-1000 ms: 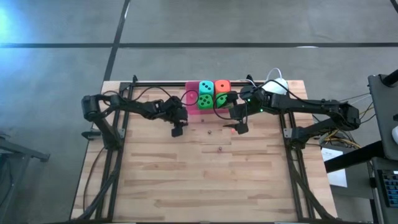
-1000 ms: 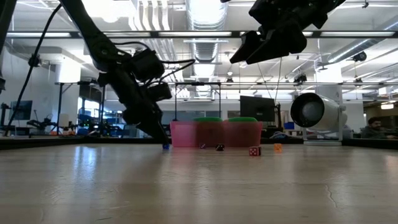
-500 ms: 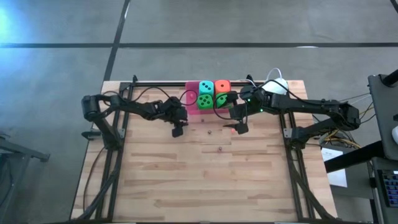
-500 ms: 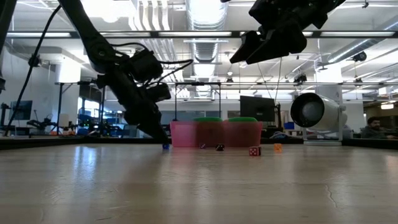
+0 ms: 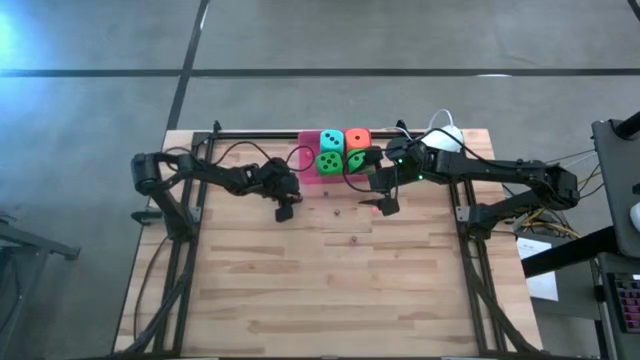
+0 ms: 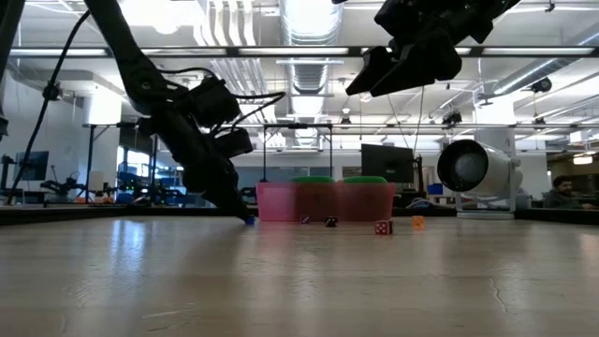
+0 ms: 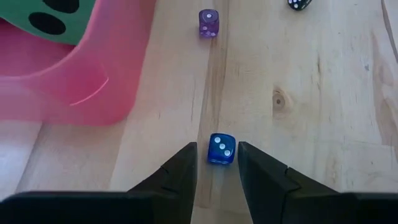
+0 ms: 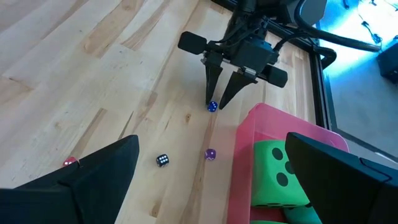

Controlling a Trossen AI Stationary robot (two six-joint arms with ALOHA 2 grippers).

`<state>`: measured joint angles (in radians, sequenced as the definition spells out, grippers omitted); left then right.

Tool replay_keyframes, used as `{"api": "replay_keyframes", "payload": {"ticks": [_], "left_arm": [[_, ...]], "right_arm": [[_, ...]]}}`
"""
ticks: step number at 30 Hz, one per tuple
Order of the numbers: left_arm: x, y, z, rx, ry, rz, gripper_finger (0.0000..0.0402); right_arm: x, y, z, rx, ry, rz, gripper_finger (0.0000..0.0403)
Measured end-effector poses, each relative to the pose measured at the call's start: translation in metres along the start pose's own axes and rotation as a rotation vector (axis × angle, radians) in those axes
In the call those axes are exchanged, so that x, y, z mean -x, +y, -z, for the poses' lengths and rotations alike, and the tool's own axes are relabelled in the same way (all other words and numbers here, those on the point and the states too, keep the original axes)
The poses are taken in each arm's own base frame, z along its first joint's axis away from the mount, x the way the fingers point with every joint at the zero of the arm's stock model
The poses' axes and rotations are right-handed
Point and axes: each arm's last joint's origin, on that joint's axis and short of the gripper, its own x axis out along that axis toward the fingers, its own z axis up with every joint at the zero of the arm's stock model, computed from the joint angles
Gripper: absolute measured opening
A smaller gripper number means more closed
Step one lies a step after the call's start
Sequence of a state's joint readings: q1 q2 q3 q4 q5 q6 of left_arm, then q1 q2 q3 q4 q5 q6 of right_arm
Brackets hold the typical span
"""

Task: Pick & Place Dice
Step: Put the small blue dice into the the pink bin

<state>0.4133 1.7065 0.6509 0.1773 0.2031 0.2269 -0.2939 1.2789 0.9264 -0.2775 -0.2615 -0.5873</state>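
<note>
Two dark, tapered fingers of my left gripper (image 7: 217,168) stand open on the pale wooden table (image 5: 330,280), a small glossy blue die (image 7: 221,149) between them. At eleven o'clock sits a smooth pink bin (image 5: 308,160) holding soft green, teal and orange dice (image 5: 340,150). My right gripper (image 5: 384,202) hangs open above.

I see a grey floor (image 5: 90,150) around my wood table (image 5: 330,290). Beyond it, ceiling lights (image 6: 309,19), ducts and monitors (image 6: 382,161).
</note>
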Motion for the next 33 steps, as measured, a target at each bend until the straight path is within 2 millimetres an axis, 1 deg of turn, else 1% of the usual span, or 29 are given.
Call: {"api": "replay_keyframes", "payload": {"ticks": [15,24,33], "left_arm": [[0.000,0.000,0.000,0.016,-0.010,-0.002,0.0118],[-0.019,0.000,0.006,0.031,-0.010,0.013,0.0118],[-0.015,0.000,0.004,0.037,-0.009,0.003,0.0118]], "right_arm": [[0.000,0.000,0.000,0.001,-0.004,0.003,0.0400],[0.000,0.000,-0.001,0.002,-0.005,0.003,0.0400],[0.000,0.000,0.000,0.001,-0.004,0.003,0.0400]]}}
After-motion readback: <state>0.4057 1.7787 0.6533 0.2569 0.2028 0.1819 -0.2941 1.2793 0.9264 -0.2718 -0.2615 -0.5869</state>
